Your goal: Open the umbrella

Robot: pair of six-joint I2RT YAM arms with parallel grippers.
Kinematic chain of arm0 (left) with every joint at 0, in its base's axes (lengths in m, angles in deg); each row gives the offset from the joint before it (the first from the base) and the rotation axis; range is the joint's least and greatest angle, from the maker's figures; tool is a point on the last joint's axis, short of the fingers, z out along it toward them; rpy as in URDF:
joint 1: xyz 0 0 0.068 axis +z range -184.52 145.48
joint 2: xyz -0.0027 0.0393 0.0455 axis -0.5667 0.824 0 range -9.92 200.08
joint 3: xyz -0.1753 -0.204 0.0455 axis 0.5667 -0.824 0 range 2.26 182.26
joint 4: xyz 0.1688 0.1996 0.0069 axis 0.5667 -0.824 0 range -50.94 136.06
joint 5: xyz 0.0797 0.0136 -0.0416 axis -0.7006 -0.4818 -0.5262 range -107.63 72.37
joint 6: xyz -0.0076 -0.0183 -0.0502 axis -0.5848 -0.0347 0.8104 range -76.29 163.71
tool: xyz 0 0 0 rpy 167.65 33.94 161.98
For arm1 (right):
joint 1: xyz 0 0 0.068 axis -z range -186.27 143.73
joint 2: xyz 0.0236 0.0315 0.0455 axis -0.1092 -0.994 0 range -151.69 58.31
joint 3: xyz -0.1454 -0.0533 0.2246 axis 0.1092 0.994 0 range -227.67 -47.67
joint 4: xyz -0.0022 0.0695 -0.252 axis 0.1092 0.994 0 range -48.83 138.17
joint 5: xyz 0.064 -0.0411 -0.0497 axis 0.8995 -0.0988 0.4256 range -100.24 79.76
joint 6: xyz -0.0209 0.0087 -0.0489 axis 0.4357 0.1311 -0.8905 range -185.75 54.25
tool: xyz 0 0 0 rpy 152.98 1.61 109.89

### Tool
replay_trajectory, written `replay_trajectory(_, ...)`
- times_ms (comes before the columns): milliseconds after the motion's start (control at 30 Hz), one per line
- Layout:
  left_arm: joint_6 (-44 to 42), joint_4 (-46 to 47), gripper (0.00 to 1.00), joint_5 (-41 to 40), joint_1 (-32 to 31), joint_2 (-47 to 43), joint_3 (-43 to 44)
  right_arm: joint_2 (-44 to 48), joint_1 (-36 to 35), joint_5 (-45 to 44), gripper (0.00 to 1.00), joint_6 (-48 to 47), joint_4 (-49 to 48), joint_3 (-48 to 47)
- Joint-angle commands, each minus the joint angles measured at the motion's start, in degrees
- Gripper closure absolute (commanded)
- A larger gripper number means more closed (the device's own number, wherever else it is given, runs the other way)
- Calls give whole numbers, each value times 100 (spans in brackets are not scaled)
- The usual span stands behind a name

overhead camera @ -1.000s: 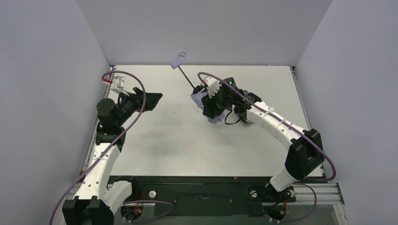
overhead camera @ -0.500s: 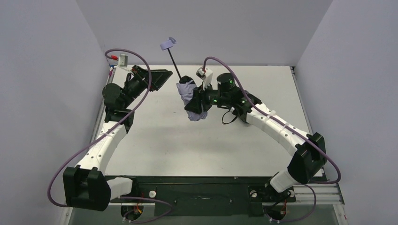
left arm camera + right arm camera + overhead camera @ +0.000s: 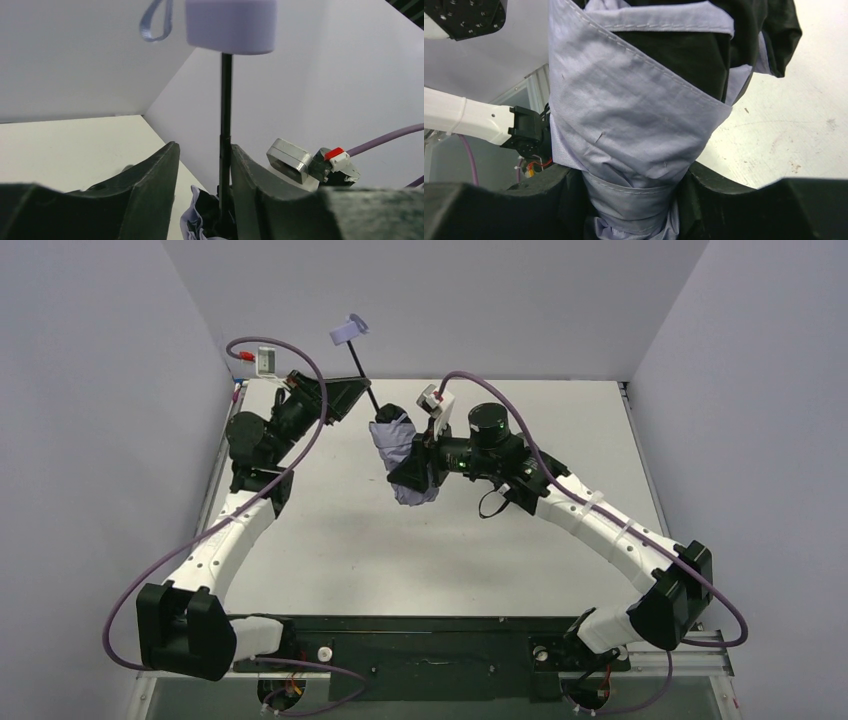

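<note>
- One umbrella (image 3: 398,445), one table (image 3: 330,540), two arms: left arm (image 3: 225,540) and right arm (image 3: 600,525), one claw apiece.
- On the umbrella: one canopy (image 3: 624,110), one shaft (image 3: 226,100), one knob handle (image 3: 231,25), one wrist strap (image 3: 155,22).
- Held clear of the table, over its far middle, between the two arms.
- Tilted, with the canopy end low and nearer the right arm, the shaft climbing toward the far left, and the knob handle topmost against the back wall (image 3: 450,300).
- Folded, not opened: pale lavender cloth wound in loose, creased folds with stitched hems, and black underside showing in the gaps between them.
- Thin, straight and black along the shaft, with a small step partway up where one section meets the next.
- At the top, a short, flat-ended lavender cylinder for a knob, with the strap a narrow grey-lavender loop just beside it.
- Right gripper (image 3: 631,187): clenched on the bunched canopy, cloth squeezed between both black fingers (image 3: 556,187) and bulging out above them.
- Left gripper (image 3: 202,150): spread around the bare shaft just above the canopy, with the shaft right beside one finger (image 3: 250,172) and a clear gap to the other; not clamped.
</note>
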Motion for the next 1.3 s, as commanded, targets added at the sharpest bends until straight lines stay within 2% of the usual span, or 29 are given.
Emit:
replay_trajectory(0,-77,525,64,54,10,77,489,250,-75,388,100,-40,-673,25)
replay_trajectory(33,-78,534,68,54,18,83,513,261,-76,397,100,-34,-685,40)
replay_trajectory(267,11,525,75,-27,168,129,850,364,-73,425,100,-143,-631,223)
replay_trajectory(833,724,167,75,-932,993,488,2138,369,-39,414,100,-818,-190,531)
replay_trajectory(1100,913,19,82,-1383,1771,685,2535,370,-29,338,100,-1319,99,676)
replay_trajectory(1200,829,154,80,-1197,1839,668,2407,347,-34,294,100,-1335,84,642)
replay_trajectory(1267,611,352,71,-951,1835,536,2068,334,-31,250,100,-1290,65,579)
